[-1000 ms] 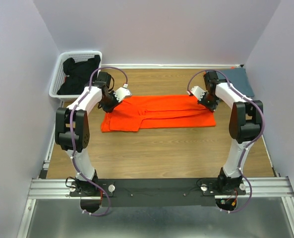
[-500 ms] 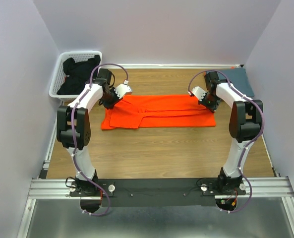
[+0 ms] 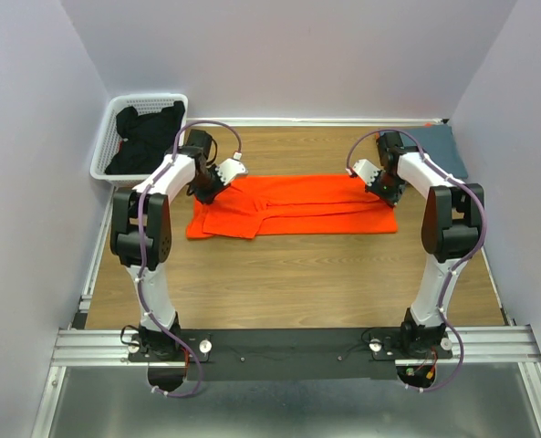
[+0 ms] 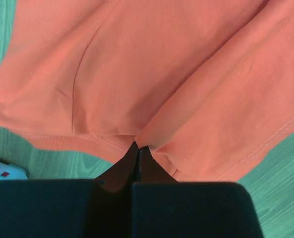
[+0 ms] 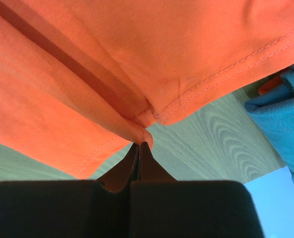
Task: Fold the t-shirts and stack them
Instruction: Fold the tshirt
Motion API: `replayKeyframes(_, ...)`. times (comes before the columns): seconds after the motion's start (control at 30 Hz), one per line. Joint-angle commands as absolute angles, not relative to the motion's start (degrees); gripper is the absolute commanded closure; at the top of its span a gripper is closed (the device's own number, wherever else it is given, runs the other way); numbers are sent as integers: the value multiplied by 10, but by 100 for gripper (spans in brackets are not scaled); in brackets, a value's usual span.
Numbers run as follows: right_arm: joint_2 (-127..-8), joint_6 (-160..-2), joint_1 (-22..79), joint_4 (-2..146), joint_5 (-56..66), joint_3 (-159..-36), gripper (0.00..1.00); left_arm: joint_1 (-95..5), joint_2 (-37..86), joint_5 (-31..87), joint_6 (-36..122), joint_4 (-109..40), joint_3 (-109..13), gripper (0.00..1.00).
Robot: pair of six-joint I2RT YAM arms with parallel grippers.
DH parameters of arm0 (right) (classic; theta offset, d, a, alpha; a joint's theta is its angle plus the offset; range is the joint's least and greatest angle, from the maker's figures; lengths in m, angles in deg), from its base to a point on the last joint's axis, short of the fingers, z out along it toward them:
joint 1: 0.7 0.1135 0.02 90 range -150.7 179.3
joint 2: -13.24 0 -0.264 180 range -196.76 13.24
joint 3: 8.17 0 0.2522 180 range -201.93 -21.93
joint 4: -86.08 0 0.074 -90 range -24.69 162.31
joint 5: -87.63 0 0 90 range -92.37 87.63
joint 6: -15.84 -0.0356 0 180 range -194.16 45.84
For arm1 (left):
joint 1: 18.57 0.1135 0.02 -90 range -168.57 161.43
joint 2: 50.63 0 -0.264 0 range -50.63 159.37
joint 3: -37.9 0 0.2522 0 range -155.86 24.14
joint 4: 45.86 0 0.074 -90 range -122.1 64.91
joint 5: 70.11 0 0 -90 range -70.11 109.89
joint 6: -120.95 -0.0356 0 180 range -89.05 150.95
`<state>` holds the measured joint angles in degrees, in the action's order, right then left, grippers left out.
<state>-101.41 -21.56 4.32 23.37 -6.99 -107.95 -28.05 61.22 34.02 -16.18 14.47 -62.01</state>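
The left hand [image 4: 137, 148] is pinching shut on the far-left hem of the orange tee [image 3: 297, 205]; the right hand [image 5: 139, 145] is clamping its far-right fold. The left has been edging inward while the right is staying put, probably gathering cloth for the next fold. One orange tee is lying across the far half of the tabletop [image 3: 297, 274], one blue tee [image 3: 445, 148] is waiting at the far right corner

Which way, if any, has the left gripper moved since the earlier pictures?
Yes. The left gripper, shut on the orange t-shirt, has shifted slightly right, away from the white basket.
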Motion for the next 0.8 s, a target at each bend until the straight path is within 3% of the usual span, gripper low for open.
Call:
replayKeyframes(0.0, -1022, -216, 39, 243, -74, -1080, 100, -290, 626, 342, -158, 147, -639, 100)
replayKeyframes(0.67, -1016, -224, 38, 249, -83, -1073, 99, -294, 657, 325, -159, 153, -686, 100)
replayKeyframes(0.77, -1020, -234, 38, 249, -86, -1081, 99, -295, 651, 325, -155, 147, -679, 79)
